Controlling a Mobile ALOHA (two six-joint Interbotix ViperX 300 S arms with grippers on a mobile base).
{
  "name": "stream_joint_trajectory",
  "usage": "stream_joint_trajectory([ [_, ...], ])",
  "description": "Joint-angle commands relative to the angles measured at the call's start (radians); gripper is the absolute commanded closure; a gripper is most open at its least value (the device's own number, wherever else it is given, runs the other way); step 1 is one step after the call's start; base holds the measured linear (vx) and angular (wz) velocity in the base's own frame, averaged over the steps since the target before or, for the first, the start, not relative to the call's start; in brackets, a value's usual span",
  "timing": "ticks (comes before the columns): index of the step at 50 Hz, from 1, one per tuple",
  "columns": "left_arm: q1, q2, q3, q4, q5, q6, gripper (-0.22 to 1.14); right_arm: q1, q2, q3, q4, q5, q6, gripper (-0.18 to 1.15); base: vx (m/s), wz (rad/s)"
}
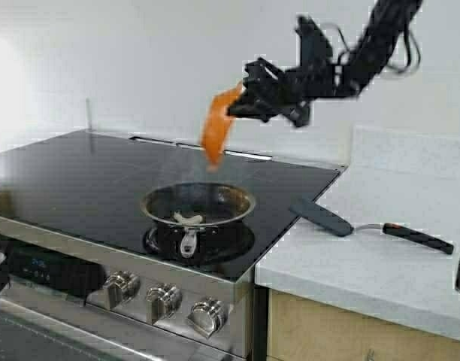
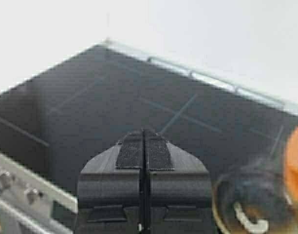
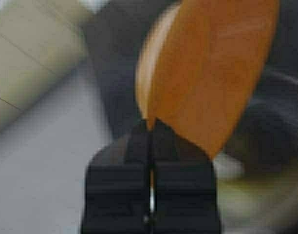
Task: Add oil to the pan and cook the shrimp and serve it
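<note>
The steel pan sits on the front burner of the black cooktop, its handle towards me. One pale curled shrimp lies inside it. High above the pan's far side, my right gripper is shut on the rim of an orange bowl, which hangs tipped steeply down. The right wrist view shows the bowl pinched in that gripper. My left gripper is shut and empty, high at the stove's front left, with pan, shrimp and bowl off to one side. No oil is in view.
A black spatula with a long handle lies on the white counter right of the stove, its blade overlapping the cooktop edge. Steel knobs line the stove front. A white wall backs the stove.
</note>
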Motion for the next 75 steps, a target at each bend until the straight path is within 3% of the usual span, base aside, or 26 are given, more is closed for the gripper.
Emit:
stream_joint_trajectory([
  [1, 0.002, 0.008, -0.011, 0.002, -0.005, -0.002, 0.88, 0.04, -0.175, 0.038, -0.187, 0.376, -0.003, 0.91, 0.0, 0.0],
  [12, 0.002, 0.014, -0.014, 0.002, -0.005, 0.0, 0.88, 0.074, -0.368, 0.166, -0.327, 0.819, -0.044, 0.91, 0.0, 0.0],
  [20, 0.0, 0.023, -0.014, 0.002, -0.005, -0.002, 0.88, 0.074, -0.417, 0.201, -0.301, 1.186, -0.331, 0.91, 0.0, 0.0],
  [25, 0.002, 0.026, -0.015, 0.002, -0.005, -0.002, 0.88, 0.035, -0.413, 0.176, -0.222, 1.316, -0.525, 0.91, 0.0, 0.0],
  [36, 0.002, 0.026, -0.014, 0.002, -0.005, -0.002, 0.89, -0.155, -0.408, 0.161, -0.137, 1.39, -0.775, 0.91, 0.0, 0.0],
  [53, 0.002, 0.028, -0.018, 0.002, -0.005, -0.002, 0.88, -0.453, -0.311, 0.176, -0.14, 1.393, -0.779, 0.91, 0.0, 0.0],
  [61, 0.002, 0.026, -0.018, 0.002, -0.005, 0.0, 0.88, -0.514, -0.167, 0.127, -0.14, 1.393, -0.742, 0.91, 0.0, 0.0],
  [75, 0.002, 0.026, -0.02, 0.002, -0.005, 0.0, 0.89, -0.526, 0.066, 0.023, -0.183, 1.391, -0.667, 0.91, 0.0, 0.0],
])
